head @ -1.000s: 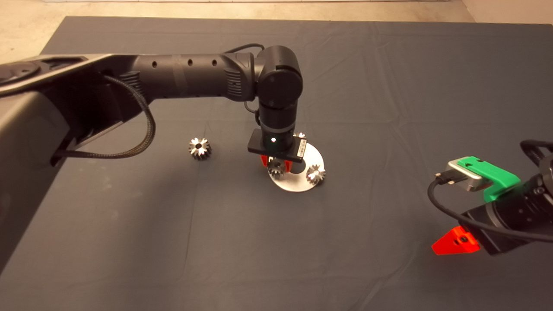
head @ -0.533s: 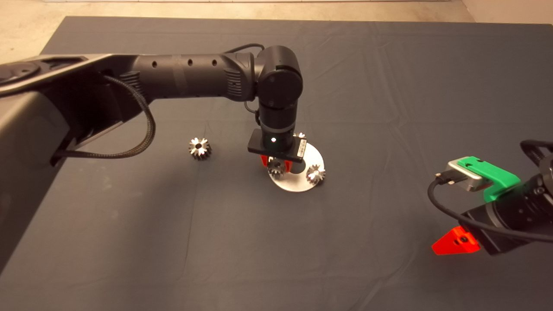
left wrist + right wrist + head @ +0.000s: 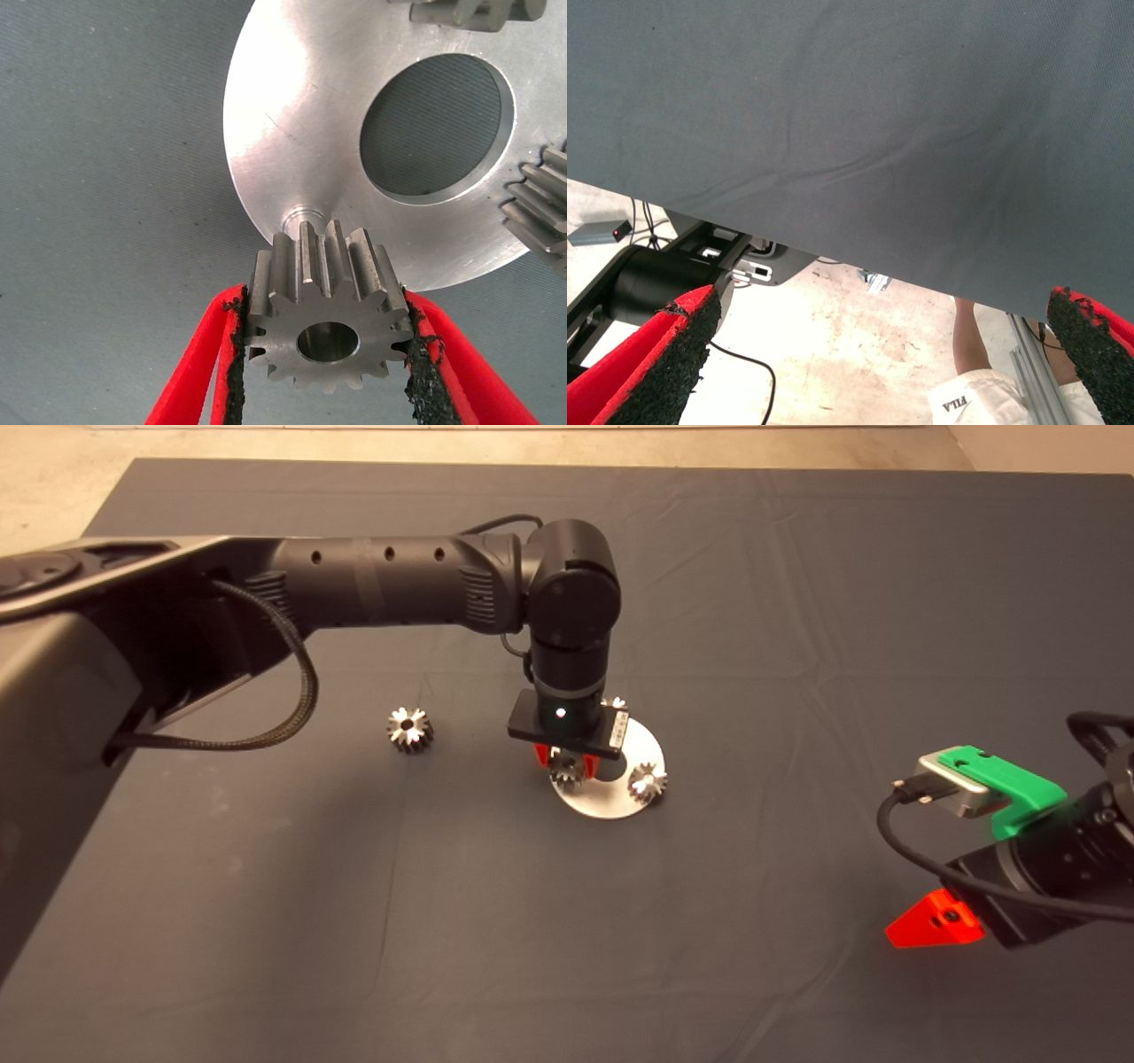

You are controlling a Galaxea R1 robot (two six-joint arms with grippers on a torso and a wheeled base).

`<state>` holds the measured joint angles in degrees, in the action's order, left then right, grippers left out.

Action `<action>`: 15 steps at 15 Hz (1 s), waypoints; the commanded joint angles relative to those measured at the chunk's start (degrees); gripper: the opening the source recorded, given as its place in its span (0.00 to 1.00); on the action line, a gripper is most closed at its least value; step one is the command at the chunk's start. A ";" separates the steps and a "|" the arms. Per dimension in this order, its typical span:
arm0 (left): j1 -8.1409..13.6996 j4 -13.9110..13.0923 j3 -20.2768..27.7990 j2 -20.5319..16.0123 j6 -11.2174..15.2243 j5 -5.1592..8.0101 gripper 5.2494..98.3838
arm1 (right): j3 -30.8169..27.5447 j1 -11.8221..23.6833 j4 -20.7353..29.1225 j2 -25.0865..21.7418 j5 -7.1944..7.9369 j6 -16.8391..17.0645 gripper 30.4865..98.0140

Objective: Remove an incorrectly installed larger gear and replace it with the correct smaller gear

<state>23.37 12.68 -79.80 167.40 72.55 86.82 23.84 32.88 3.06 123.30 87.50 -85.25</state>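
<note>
Steel teeth clamped between my left hand's (image 3: 326, 341) pads, the gear (image 3: 326, 310) hangs over the round plate's (image 3: 310, 133) bare peg, one gear (image 3: 408, 729) waiting on the table, right hand (image 3: 877, 354) idle, open.

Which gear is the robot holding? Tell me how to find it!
Find the shiny round metal plate mid-mat. At its left edge, the left gripper pinches a silver gear above a small peg. It is the only gear between red fingers; the others sit on the plate or alone on the mat.
</note>
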 commanded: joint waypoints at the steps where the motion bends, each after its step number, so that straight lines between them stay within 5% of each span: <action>1: 1.24 1.12 2.47 -0.80 1.90 8.18 0.35 | -0.04 0.79 2.04 -0.29 0.03 0.35 1.00; 15: 1.07 1.38 2.28 -0.69 3.04 8.18 0.35 | -0.04 0.79 2.11 -0.37 0.03 0.35 1.00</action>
<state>23.34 13.53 -77.36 166.35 75.58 87.13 23.86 32.88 3.06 123.17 87.50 -85.25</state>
